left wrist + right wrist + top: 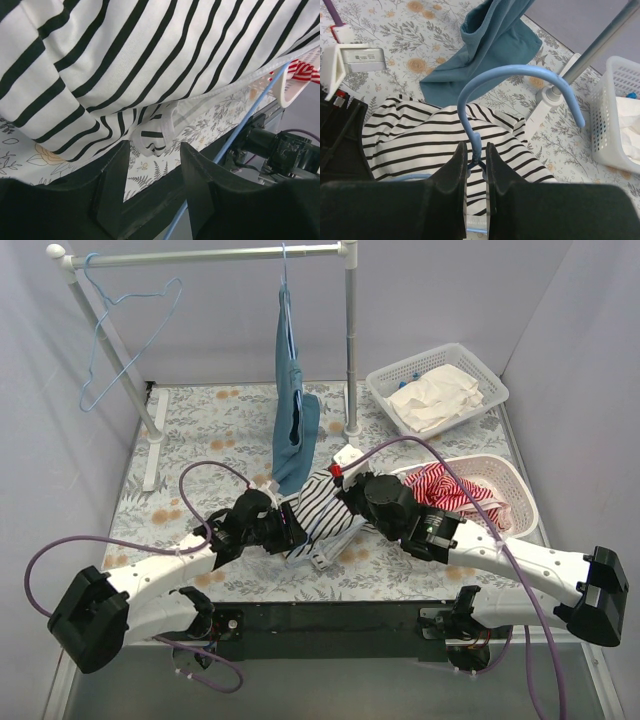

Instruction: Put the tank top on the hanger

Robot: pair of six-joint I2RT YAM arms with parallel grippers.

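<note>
Right wrist: right hand (476, 150) clenched on hanger (520, 68) neck; left hand (156, 150) spread empty beside tank top (420, 135). I judge ungripped fabric may slide off.

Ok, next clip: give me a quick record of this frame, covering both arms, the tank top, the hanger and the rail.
left fingers: open, at the tank top's hem, clamping nothing
right fingers: shut on the hanger's neck, just below the hook
tank top: partly on the hanger between the arms
hanger: off the rail, hook clear of the fabric
rail: teal garment hanging, one spare hanger
</note>
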